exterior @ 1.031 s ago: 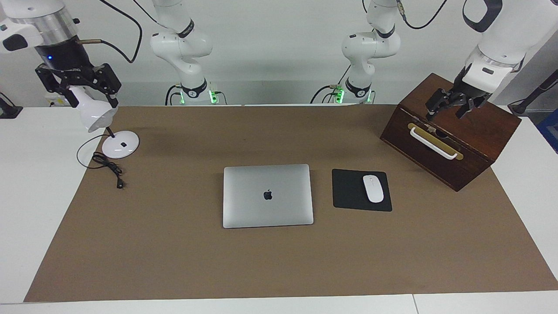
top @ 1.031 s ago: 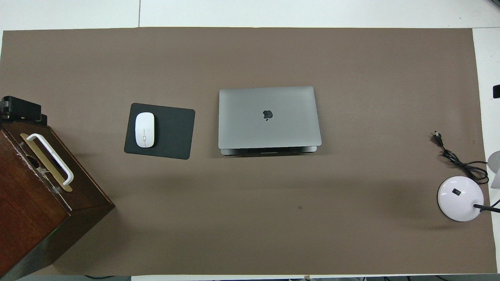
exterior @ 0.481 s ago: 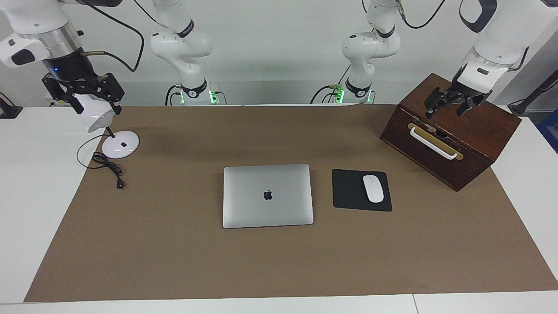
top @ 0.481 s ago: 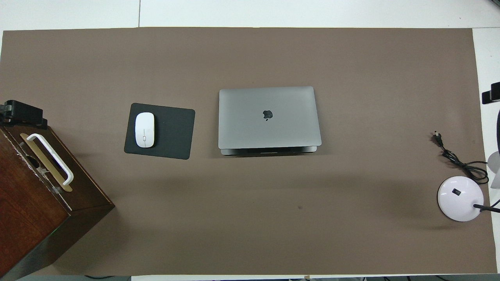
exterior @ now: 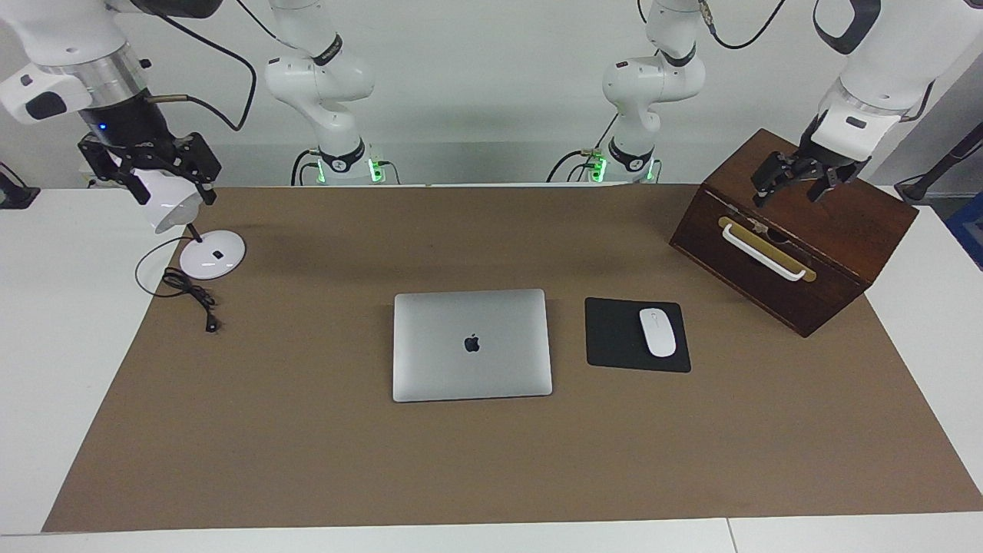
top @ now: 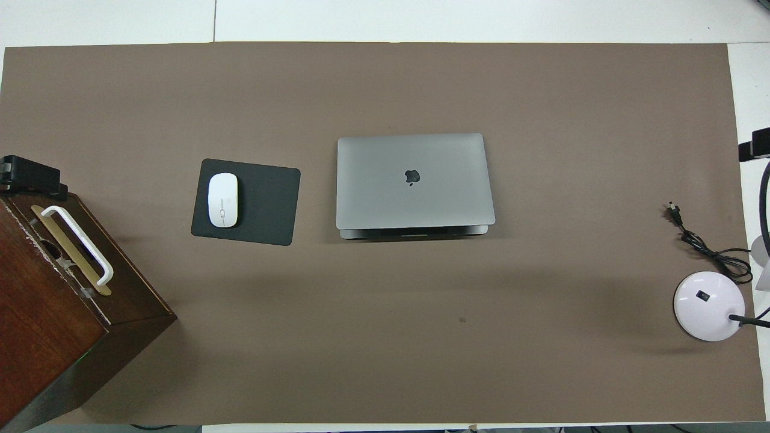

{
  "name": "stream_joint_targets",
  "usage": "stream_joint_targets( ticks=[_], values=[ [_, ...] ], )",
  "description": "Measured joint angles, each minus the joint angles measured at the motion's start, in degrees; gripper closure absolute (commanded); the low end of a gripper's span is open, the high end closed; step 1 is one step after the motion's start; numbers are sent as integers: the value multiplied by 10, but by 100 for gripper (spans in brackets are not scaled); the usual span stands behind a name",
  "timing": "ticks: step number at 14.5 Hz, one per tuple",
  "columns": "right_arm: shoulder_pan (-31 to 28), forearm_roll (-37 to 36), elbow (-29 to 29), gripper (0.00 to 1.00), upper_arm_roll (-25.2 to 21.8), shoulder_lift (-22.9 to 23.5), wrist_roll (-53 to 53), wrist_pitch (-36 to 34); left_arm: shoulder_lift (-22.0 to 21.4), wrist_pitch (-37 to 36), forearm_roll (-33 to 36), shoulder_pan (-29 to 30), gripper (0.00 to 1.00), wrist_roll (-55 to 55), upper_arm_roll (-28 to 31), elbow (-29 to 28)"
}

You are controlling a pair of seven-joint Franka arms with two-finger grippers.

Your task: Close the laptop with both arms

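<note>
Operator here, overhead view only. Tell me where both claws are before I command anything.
Observer: The left claw hangs open over the wooden box, well away from the laptop.
Operator: Now the right one.
Observer: The right claw is open, up over the head of the desk lamp at the right arm's end of the table.
Operator: Report the laptop's edge farthest from the robots.
Observer: From the facing view the lid lies flat there; I see no gap along that edge.
</note>
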Motion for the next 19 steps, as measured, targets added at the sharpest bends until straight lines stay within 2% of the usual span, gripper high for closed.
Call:
stream_joint_targets(
  ticks=[19],
  values=[
    [0,0,-7,0,1,-4,0,0,0,0,-16,0,0,0,-5,0]
  ],
)
